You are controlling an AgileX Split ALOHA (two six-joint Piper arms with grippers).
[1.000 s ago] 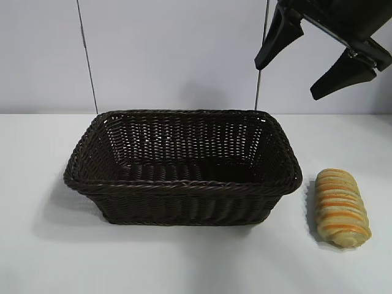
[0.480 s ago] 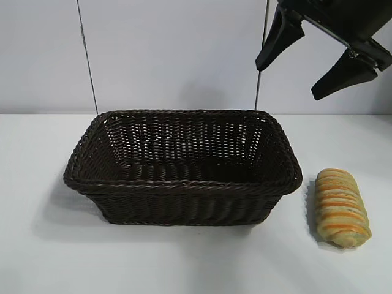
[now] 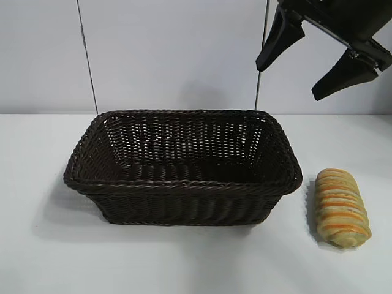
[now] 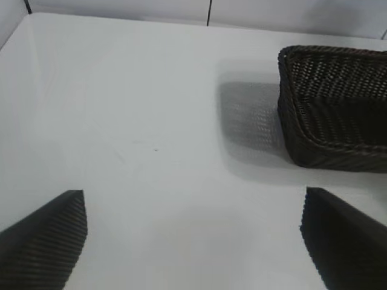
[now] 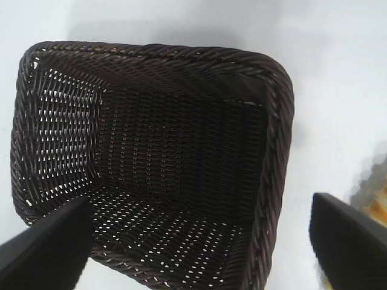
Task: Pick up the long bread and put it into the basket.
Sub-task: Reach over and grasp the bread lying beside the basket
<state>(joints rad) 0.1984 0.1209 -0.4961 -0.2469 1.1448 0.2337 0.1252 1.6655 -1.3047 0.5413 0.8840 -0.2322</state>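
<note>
The long bread [image 3: 340, 207], golden-tan with orange-brown stripes, lies on the white table just right of the basket [image 3: 184, 184], apart from its rim. The dark woven basket holds nothing. My right gripper [image 3: 288, 79] hangs open high above the basket's right end, with nothing between its fingers. In the right wrist view the right gripper [image 5: 199, 241] looks down into the basket [image 5: 275, 151], and a blurred edge of the bread [image 5: 376, 202] shows beside one finger. My left gripper [image 4: 193, 241] is open over bare table, away from the basket [image 4: 326, 121]; the exterior view does not show it.
The white table [image 3: 196, 263] runs wide in front of the basket and on both sides of it. A pale wall with two thin vertical seams [image 3: 86, 55] stands behind.
The right gripper has crept very slightly to the right. The bread and the basket have not moved.
</note>
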